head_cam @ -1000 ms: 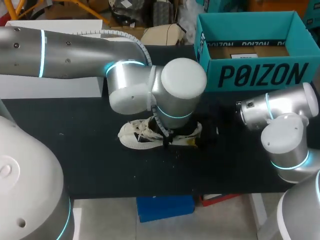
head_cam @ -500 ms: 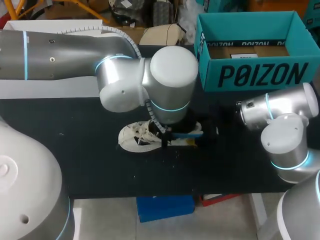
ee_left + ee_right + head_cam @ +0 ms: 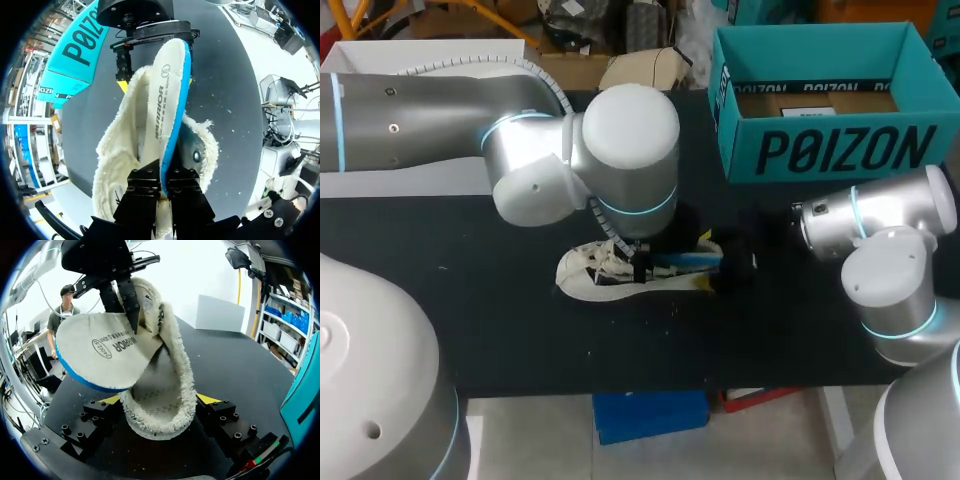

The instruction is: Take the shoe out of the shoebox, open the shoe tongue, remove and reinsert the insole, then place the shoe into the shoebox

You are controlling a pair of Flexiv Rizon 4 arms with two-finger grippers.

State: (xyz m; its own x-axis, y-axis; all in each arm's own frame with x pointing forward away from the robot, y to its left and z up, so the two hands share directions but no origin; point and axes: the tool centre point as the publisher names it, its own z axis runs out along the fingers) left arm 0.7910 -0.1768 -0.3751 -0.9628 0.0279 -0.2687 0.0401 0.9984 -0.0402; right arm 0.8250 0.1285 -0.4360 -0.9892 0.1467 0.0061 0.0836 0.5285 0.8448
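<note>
A white fleece-lined shoe stands upright on the black table, toe toward my left. My left gripper is shut on the middle of the insole, which is white on top and blue underneath. The insole stands half out of the shoe's opening. My right gripper has the shoe's heel pressed between its yellow-tipped fingers. In the head view my left arm hides its own gripper, and the blue edge of the insole shows.
The open teal shoebox stands at the back right of the table, a short way behind my right arm. A white box sits at the back left under my left arm.
My left arm has lifted, pulling the insole farther out of the shoe. The right arm and the shoe have stayed where they were.
</note>
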